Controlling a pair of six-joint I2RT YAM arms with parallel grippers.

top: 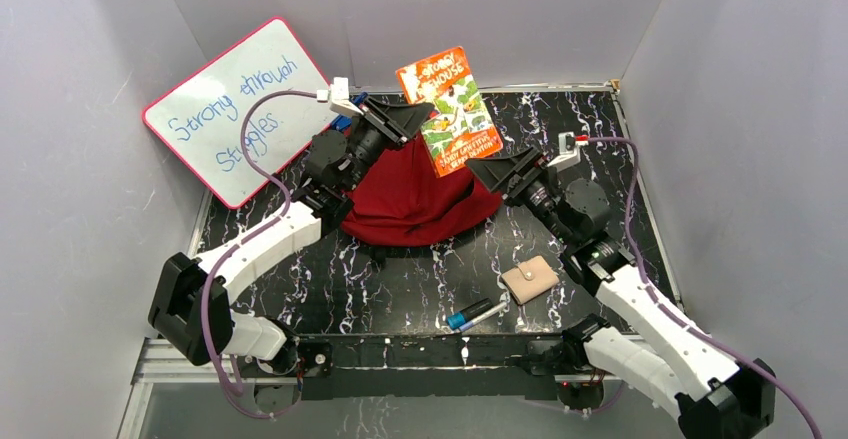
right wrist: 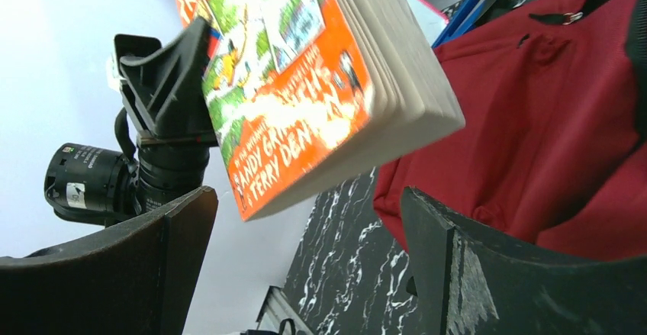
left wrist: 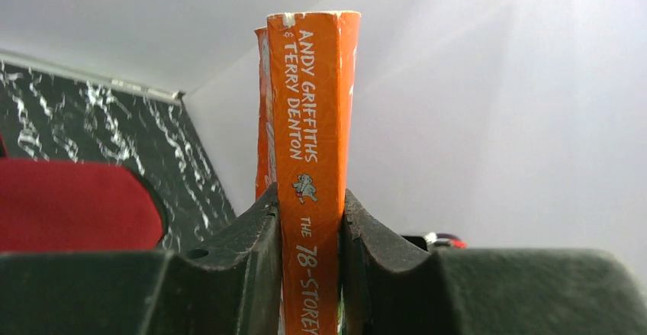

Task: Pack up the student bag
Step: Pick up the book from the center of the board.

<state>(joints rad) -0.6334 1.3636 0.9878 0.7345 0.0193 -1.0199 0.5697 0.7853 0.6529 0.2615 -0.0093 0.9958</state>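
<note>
Left hand pinches the orange paperback by its spine, above the dark-red student bag slumped on the table. Right hand stands spread beside it. Seemingly nothing is packed: wallet, pens and whiteboard remain outside.

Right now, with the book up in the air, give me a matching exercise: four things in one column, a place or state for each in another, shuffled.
1. book
2. student bag
3. wallet
4. whiteboard

A. leaning against the left wall
B. clamped by its spine in the left gripper
C. beige, flat on the table
D. dark red, slumped mid-table

Pairs: 1-B, 2-D, 3-C, 4-A.
</note>
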